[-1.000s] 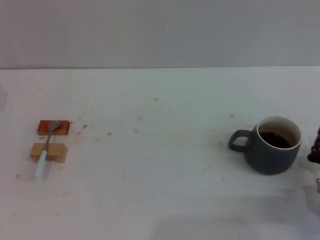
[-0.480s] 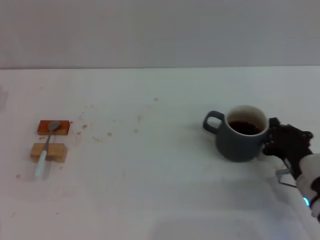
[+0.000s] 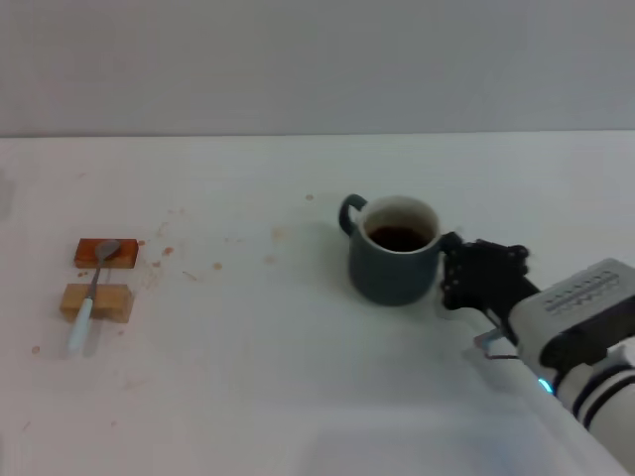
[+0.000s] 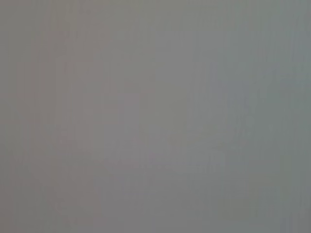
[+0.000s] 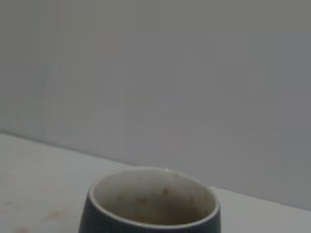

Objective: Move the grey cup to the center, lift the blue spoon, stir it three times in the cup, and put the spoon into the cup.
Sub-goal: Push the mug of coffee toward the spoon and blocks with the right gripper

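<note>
The grey cup (image 3: 392, 266) stands near the middle of the table with dark liquid inside, its handle pointing to the far left. My right gripper (image 3: 458, 270) is pressed against the cup's right side. In the right wrist view the grey cup (image 5: 150, 206) fills the lower centre, very close. The blue spoon (image 3: 91, 290) lies at the far left, its metal bowl on a red block (image 3: 121, 255) and its pale handle across a tan block (image 3: 111, 303). My left gripper is out of view, and the left wrist view is a blank grey.
Brown stains dot the white table (image 3: 248, 347) between the blocks and the cup. A grey wall runs along the table's far edge. My right arm (image 3: 585, 347) comes in from the lower right corner.
The right gripper has come in from the right edge and travelled left with the grey cup, from the table's right side to near its middle. The cup's handle has turned toward the back.
</note>
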Controlling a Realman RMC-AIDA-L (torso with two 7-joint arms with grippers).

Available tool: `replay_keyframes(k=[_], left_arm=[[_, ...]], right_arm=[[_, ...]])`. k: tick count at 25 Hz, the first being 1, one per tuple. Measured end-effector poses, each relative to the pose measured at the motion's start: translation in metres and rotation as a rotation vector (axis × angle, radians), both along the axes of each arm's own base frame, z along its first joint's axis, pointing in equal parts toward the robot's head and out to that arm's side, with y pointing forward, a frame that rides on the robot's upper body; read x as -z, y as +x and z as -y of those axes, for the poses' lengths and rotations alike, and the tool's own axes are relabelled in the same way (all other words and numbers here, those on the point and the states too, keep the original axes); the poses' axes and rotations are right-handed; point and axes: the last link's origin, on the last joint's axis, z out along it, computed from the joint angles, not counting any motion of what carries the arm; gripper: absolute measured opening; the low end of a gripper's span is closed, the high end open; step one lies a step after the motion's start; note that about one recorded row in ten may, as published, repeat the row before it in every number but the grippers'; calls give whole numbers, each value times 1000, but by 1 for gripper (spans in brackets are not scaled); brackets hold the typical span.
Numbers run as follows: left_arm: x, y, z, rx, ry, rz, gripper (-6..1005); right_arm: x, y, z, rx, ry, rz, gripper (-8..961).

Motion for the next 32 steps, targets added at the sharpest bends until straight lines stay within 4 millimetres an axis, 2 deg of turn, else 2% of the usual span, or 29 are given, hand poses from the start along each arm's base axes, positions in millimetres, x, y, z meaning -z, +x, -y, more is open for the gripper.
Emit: replay_keyframes(k=[6,15,18,21,26,32], left_arm=[[-1,1,-1,1,7,7,851],[-2,0,-1,-3,24,25,852],[-2,0,-1,-4,25,26,852],[-2,0,-1,-5,27,27,852],[-2,0,0,-5,28,27,852],[-3,0,0,-3,30,26,852]], right_arm=[[14,-21,-3,-79,-83,37,26],[24,-38,-5,-150,-142,73,25],[20,-36,-9,-137,-125,70,25],[5,-26,-20,-73,-58,52,25],[-9,-19,-30,-52,-20,55,25],[-13,-21,-34,-70,-22,68,24]])
